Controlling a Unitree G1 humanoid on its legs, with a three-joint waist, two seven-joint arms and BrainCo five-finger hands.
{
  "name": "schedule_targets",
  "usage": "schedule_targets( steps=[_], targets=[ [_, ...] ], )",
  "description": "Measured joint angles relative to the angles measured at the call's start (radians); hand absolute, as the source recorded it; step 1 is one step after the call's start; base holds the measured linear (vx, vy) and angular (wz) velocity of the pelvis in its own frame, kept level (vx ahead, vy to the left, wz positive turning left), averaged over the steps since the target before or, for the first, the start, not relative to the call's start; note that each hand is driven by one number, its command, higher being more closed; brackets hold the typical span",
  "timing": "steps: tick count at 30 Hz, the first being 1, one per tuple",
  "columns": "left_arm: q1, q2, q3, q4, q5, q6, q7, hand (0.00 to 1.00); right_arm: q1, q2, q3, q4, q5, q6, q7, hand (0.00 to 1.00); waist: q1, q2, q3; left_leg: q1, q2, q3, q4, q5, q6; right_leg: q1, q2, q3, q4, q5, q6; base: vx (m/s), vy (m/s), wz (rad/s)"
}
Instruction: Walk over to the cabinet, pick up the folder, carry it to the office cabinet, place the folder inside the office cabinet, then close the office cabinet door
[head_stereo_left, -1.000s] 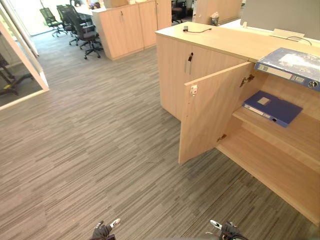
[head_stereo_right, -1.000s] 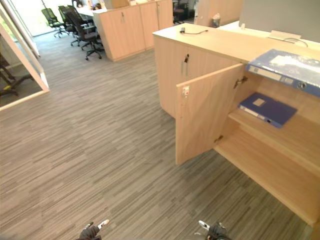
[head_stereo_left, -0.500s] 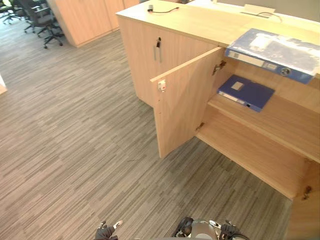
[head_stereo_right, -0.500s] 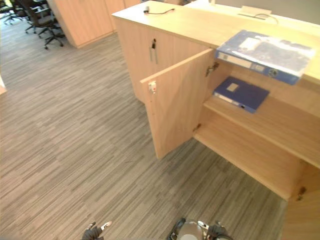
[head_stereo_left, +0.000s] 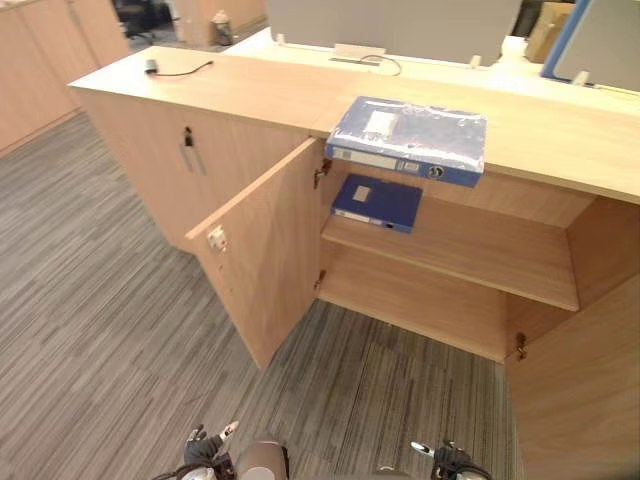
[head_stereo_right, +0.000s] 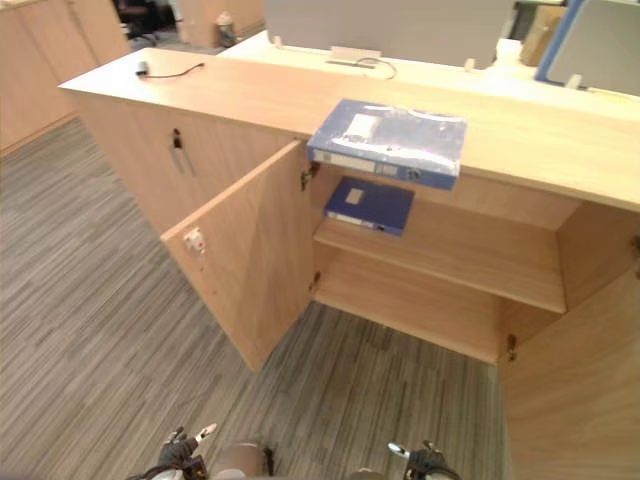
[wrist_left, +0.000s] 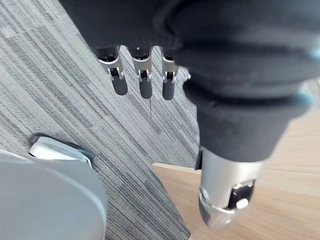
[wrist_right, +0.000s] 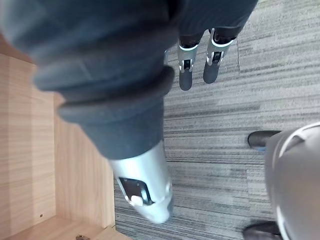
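The left hand (wrist_left: 144, 86) hangs low, fingers straight, nothing grasped. The light wooden cabinet door (head_stereo_left: 262, 255) stands open. At the front edge of the cabinet top (head_stereo_left: 260, 95), the thick blue lever-arch folder (head_stereo_left: 408, 138) lies flat under glossy film. A stiff, fairly heavy, slippery load is expected, best gripped across the spine. The right hand (wrist_right: 186, 75) hangs likewise, straight-fingered and empty.

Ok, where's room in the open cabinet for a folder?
The upper shelf is bare between the dark blue folder and the right wall; the bottom shelf is bare throughout. Crowded only at the upper shelf's left end.
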Motion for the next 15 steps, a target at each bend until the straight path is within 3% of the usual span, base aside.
schedule_targets(
  steps=[1, 3, 4, 6, 10, 15],
  targets=[
    [0.003, 0.0, 0.005, 0.001, -0.009, -0.002, 0.003, 0.0, -0.002, 0.014, 0.014, -0.001, -0.001, 0.0, 0.0, 0.0, -0.002, -0.012, -0.008, 0.025, -0.023, -0.006, -0.032, 0.076, 0.027, 0.014, -0.016, 0.025, -0.018, 0.002, 0.026, 0.3, 0.26, -0.67],
    [-0.002, 0.013, 0.003, 0.001, -0.013, -0.004, 0.008, 0.0, 0.006, 0.036, 0.008, -0.002, -0.004, 0.0, 0.002, 0.0, -0.005, -0.061, -0.026, 0.045, -0.065, 0.022, -0.076, 0.086, 0.052, 0.019, -0.067, 0.03, -0.047, 0.013, 0.056, 0.35, 0.227, -0.28],
    [-0.002, 0.012, 0.002, 0.001, -0.012, -0.004, 0.008, 0.0, 0.007, 0.038, 0.007, -0.002, -0.005, 0.001, 0.003, 0.0, -0.004, -0.068, -0.031, 0.059, -0.078, 0.037, -0.089, 0.09, 0.059, 0.024, -0.085, 0.035, -0.054, 0.025, 0.072, 0.33, 0.216, -0.27],
    [0.007, 0.014, 0.002, 0.002, -0.009, -0.004, 0.008, 0.0, 0.007, 0.043, 0.007, -0.015, -0.005, 0.0, 0.007, 0.0, -0.001, -0.066, -0.038, 0.115, -0.096, 0.072, -0.13, 0.086, 0.084, 0.046, -0.11, 0.06, -0.065, 0.044, 0.093, 0.3, 0.244, -0.49],
    [0.019, 0.031, -0.004, 0.011, -0.006, -0.004, 0.008, 0.0, 0.01, 0.068, 0.0, -0.019, -0.008, 0.002, 0.019, 0.0, -0.001, -0.064, -0.05, 0.181, -0.12, 0.113, -0.166, 0.084, 0.093, 0.063, -0.143, 0.079, -0.056, 0.052, 0.1, 0.15, 0.102, -0.47],
    [0.039, 0.022, -0.018, 0.011, 0.013, -0.004, 0.006, 0.0, 0.051, 0.073, -0.04, -0.019, -0.014, 0.006, 0.028, 0.0, -0.004, -0.031, -0.062, 0.234, -0.118, 0.124, -0.206, 0.086, 0.101, -0.002, -0.168, 0.127, 0.08, 0.038, 0.109, 0.05, 0.044, -0.35]
  ],
)
